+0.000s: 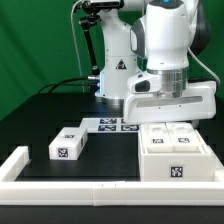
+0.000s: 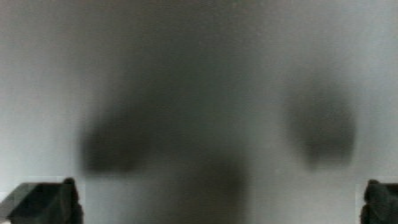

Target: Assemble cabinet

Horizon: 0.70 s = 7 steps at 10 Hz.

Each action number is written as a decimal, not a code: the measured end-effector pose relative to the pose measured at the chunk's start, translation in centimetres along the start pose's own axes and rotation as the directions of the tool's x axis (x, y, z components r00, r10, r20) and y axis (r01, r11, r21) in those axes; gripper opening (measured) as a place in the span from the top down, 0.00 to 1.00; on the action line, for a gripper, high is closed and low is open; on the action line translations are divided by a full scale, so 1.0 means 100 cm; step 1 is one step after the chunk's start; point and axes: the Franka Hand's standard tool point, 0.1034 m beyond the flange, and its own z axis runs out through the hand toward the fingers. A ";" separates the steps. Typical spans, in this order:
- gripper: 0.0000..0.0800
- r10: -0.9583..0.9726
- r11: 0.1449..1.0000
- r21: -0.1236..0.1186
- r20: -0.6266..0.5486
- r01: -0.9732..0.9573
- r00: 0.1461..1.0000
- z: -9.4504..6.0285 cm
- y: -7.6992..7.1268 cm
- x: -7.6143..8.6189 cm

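Note:
The white cabinet shell (image 1: 176, 152) stands on the black table at the exterior view's right, with tags on its top and front. A smaller white tagged block (image 1: 68, 146) lies apart at the exterior view's left. My gripper (image 1: 168, 118) hangs straight down just behind the shell. In the wrist view a blurred white surface (image 2: 196, 70) with dark smudges fills the frame, very close. My gripper (image 2: 217, 200) shows only its two dark fingertips (image 2: 45, 200), far apart at the frame's edges, with nothing between them. I cannot tell whether it touches the shell.
The marker board (image 1: 112, 124) lies flat behind the block, in front of the arm's base (image 1: 112, 80). A long white rail (image 1: 80, 187) edges the table's front and turns back at the exterior view's left corner. A green curtain is behind.

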 end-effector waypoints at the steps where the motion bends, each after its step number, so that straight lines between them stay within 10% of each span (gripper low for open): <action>1: 0.00 -0.002 1.000 0.000 0.002 0.002 1.000 0.000 -0.001 -0.001; 7: 0.00 -0.021 1.000 -0.008 -0.005 0.021 1.000 0.000 0.011 0.005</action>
